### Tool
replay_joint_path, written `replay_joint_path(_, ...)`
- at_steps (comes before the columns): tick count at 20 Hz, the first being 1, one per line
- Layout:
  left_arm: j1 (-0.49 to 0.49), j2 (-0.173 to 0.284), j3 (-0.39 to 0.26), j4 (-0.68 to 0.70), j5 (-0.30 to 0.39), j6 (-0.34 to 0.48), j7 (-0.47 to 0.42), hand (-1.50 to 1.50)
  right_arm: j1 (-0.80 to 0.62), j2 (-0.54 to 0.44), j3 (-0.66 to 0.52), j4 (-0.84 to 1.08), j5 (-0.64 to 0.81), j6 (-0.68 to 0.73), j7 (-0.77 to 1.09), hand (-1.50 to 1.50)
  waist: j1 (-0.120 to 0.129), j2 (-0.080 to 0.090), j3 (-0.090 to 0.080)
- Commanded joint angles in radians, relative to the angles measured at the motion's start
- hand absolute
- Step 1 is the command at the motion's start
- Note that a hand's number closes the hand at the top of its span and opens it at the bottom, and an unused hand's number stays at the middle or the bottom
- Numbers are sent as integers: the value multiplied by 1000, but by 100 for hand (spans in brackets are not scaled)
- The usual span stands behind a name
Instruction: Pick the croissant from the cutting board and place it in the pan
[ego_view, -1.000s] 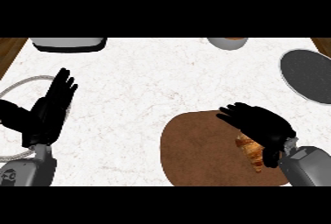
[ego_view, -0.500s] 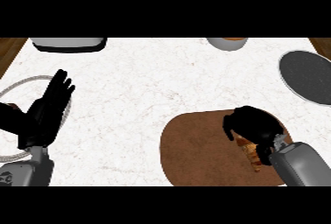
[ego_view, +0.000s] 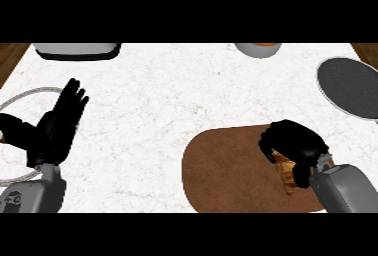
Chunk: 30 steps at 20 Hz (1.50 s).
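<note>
A golden-brown croissant (ego_view: 286, 173) lies on the right part of the round brown cutting board (ego_view: 229, 175), mostly hidden under my right hand (ego_view: 297, 145). That hand's fingers curl down over the croissant's upper end. The dark grey pan (ego_view: 353, 85) sits at the right edge of the counter, above and right of the board. My left hand (ego_view: 53, 127) rests open at the left, fingers pointing up, holding nothing.
A thin ring-shaped rim (ego_view: 29, 95) lies under my left hand at the counter's left edge. A grey appliance (ego_view: 77, 50) stands at the back left. An orange-filled bowl (ego_view: 258, 48) sits at the back, right of centre. Wooden edges show at both back corners.
My right hand has curled its spread fingers down onto the croissant and drawn in over it. The left hand has stayed put.
</note>
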Motion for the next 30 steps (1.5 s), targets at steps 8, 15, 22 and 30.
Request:
replay_joint_path(8,53,-2,7,-44,0,-7,-11,0,74,43,-272,-182,-47,-98,226,150,-6,0,9)
replay_joint_path(15,81,-12,8,-65,7,-8,-6,0,32,19,-370,-492,-70,-131,276,150,-11,-5,8)
replay_joint_path(22,-32,-9,26,54,-9,-26,-29,0,-169,-35,-521,-432,-194,42,351,150,2,7,8)
replay_joint_path(30,39,-32,-5,-32,-17,-28,-12,0,-252,-166,-721,-57,-221,-152,226,150,21,11,9)
